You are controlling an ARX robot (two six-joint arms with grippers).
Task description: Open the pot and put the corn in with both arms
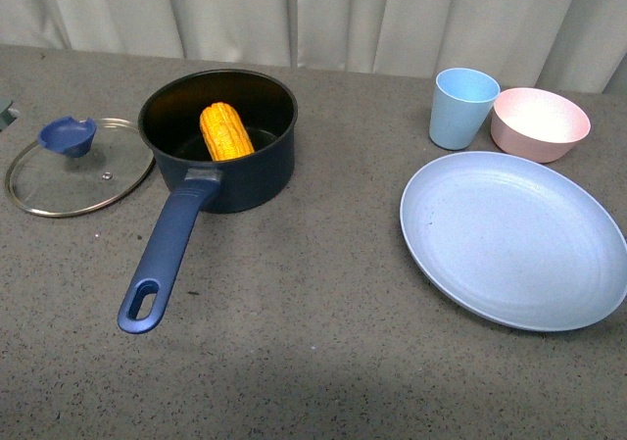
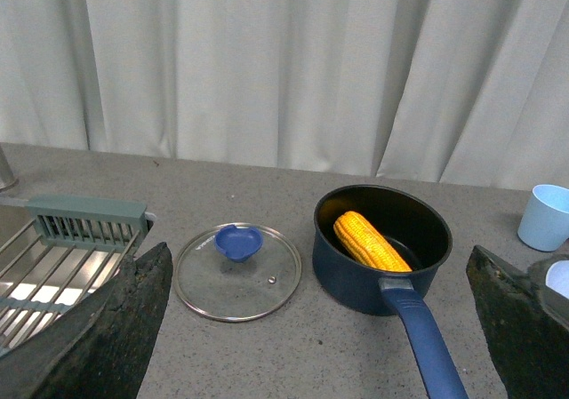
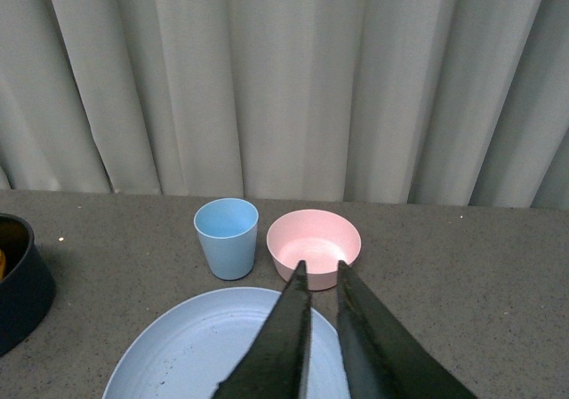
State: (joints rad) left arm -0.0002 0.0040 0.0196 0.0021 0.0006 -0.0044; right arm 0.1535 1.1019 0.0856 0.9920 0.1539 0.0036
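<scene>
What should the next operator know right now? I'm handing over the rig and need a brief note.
Left pincer: open, holding nothing, drawn back from the pot.
Right pincer: nearly shut, holding nothing, above the blue plate.
Pot: uncovered, upright on the table, handle pointing toward the robot.
Glass lid: flat on the table beside the pot, on the robot's left.
Corn cob: inside the pot, leaning against its wall.
Done: lid off, corn in.
Left: nothing visible; both arms are clear of the pot.
</scene>
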